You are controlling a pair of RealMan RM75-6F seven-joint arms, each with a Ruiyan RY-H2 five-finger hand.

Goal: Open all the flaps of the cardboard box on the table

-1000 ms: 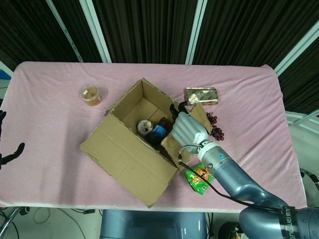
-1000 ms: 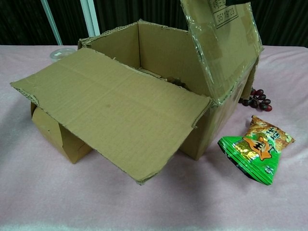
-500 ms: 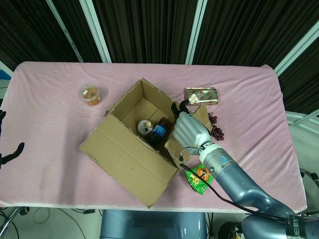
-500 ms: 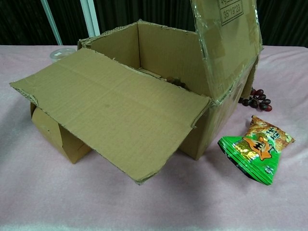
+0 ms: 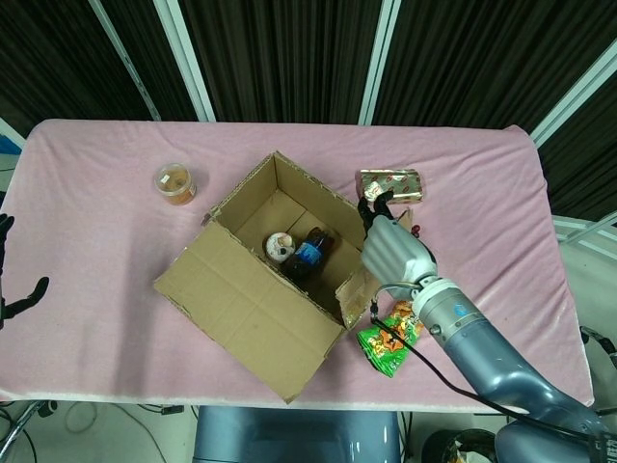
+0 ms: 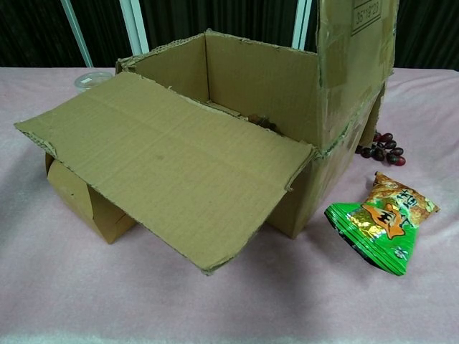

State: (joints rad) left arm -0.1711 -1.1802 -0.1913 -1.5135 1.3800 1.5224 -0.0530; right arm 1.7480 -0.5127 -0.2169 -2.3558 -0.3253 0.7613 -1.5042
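Pink-clothed table [image 5: 116, 289], dark ribbed curtains [image 5: 289, 48]

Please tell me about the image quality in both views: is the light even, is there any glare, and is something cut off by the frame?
Head view: even light, soft shadows, sharp; only the foil packet glints. Chest view: the box is close and sharp, its raised right flap runs off the top edge, and mild glare sits on the green snack bag.

The raised flap [image 6: 356, 50] ran off the chest view's top edge; the left hand [image 5: 14, 289] was cropped at the head view's left edge.
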